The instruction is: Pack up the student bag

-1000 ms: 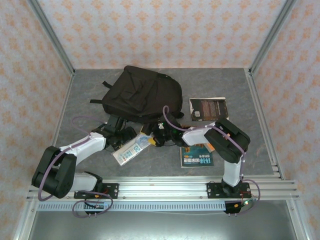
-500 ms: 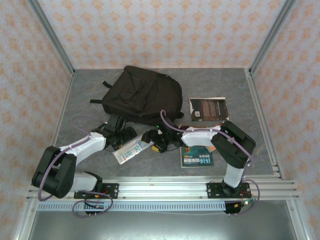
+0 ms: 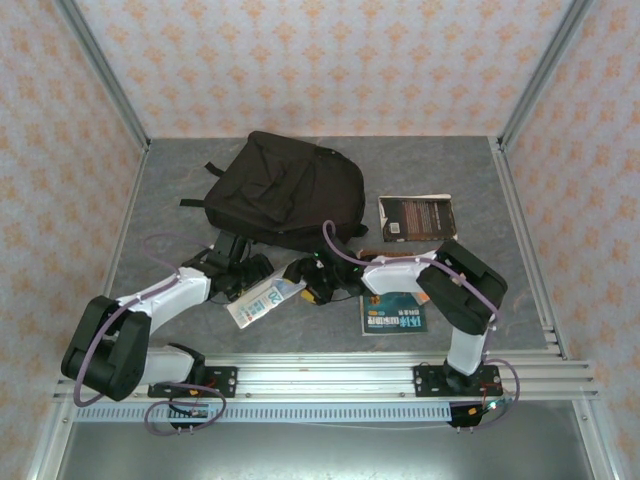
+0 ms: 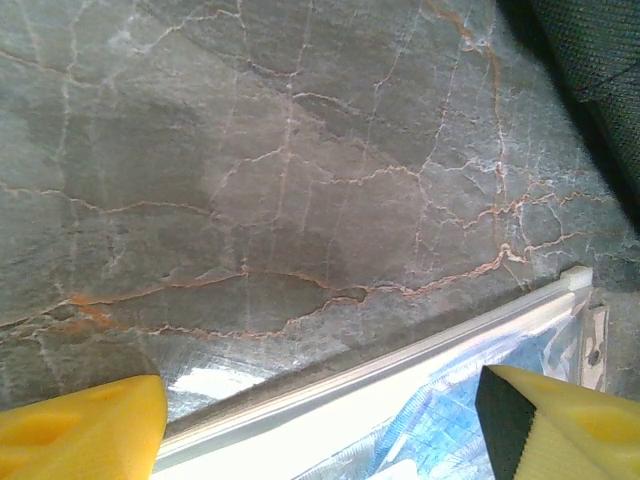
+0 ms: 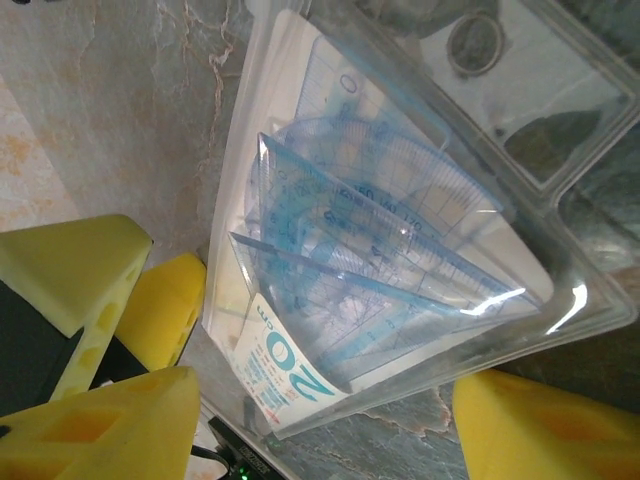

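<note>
1. I see the student bag (image 3: pixel 285 190) lying flat at the table's 12 o'clock.
2. A clear ruler pack (image 3: pixel 262 300) lies at the bag's 6 o'clock.
3. My left gripper (image 4: pixel 320 440) hovers over the pack's edge, jaws spread wide.
4. My right gripper (image 5: pixel 320 430), at the pack's 3 o'clock, has its jaws spread around it; I cannot tell whether they touch.
5. A dark book (image 3: pixel 416 217) sits at the bag's 3 o'clock.

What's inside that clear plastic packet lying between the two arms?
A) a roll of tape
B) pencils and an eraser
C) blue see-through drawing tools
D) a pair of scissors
C: in the right wrist view the clear packet holds a blue see-through protractor and set squares, stacked flat over a white card.
</note>
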Action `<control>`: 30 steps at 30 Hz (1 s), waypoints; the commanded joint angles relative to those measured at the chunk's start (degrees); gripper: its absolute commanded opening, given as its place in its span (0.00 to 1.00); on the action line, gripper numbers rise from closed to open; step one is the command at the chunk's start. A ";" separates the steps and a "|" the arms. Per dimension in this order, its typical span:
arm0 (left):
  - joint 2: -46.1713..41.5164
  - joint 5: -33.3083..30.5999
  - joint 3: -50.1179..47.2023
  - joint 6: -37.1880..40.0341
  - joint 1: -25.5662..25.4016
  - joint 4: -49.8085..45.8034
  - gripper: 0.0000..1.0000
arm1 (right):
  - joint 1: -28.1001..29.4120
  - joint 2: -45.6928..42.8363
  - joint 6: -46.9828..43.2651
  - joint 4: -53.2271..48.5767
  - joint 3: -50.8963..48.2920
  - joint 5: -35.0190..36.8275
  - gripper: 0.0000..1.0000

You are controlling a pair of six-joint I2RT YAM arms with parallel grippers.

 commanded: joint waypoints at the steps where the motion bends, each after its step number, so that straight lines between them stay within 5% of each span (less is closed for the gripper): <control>1: -0.15 4.18 -1.62 -1.23 -0.41 0.53 0.83 | 0.24 4.26 1.01 10.47 0.15 5.34 0.65; 21: 2.07 5.99 -1.88 -1.50 -0.83 2.49 0.77 | 0.83 7.64 4.37 24.75 -1.43 6.74 0.41; 30: 2.01 7.34 -2.00 -1.86 -0.85 3.61 0.63 | 0.85 11.44 4.61 24.82 1.59 5.36 0.27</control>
